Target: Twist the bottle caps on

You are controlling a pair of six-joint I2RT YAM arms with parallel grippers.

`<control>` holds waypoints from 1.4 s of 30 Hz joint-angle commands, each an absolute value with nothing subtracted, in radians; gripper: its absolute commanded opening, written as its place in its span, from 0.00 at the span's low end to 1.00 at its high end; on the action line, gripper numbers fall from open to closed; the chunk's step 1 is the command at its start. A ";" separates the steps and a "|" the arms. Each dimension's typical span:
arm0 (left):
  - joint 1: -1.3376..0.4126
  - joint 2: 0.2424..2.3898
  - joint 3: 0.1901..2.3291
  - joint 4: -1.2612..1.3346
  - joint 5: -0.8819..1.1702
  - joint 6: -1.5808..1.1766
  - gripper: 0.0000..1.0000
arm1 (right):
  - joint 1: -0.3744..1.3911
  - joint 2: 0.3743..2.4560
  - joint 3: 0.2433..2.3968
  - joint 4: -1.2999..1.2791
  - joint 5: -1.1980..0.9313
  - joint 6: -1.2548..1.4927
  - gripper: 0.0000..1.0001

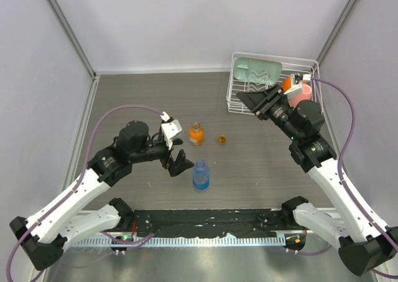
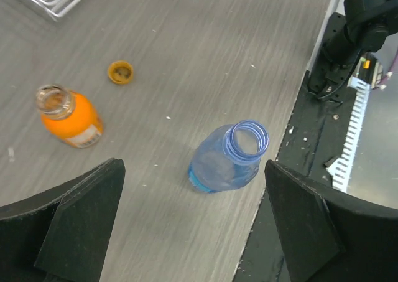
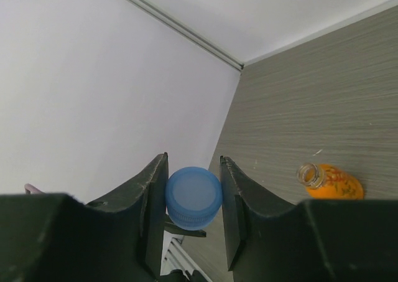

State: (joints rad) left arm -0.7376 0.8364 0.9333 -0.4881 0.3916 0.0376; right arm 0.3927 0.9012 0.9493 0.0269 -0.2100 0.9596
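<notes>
Item 1, clear bottle [image 1: 200, 174] [image 2: 230, 157]: upright on the grey table [image 1: 143, 101], near the middle of its near edge, neck open and uncapped, blue-tinted with a blue band low on the body; taken as the reference for all entries below. Item 2, orange bottle [image 1: 196, 134] [image 2: 68, 115] [image 3: 329, 181]: upright, mouth open and uncapped, standing near the clear bottle on its far side, not touching it. Item 3, orange cap [image 1: 221, 139] [image 2: 120, 72]: lying loose on the table, beyond the clear bottle and a little to its right, apart from it. Item 4, blue cap [image 3: 193, 197]: off the table, pinched side-on between the two fingers of the right gripper [image 1: 247, 99], well apart from the clear bottle, far behind it and to its right. Item 5, left gripper [image 1: 179, 164]: jaws spread wide and empty, just beside the clear bottle on its left, touching nothing. Item 6, white wire rack [image 1: 231, 86]: far behind and right of the clear bottle, in the table's back corner, close behind the right gripper.
</notes>
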 commanded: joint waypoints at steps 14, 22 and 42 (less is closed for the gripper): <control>-0.735 0.926 0.828 -0.216 0.687 -0.103 1.00 | 0.397 0.845 0.960 -0.028 -0.155 0.870 0.19; -0.738 0.994 0.798 -0.155 0.687 -0.095 1.00 | 0.396 0.825 0.948 -0.035 -0.144 0.857 0.20; -0.784 1.376 1.250 -0.724 0.503 0.248 0.30 | 0.396 0.808 0.959 -0.066 -0.138 0.848 0.20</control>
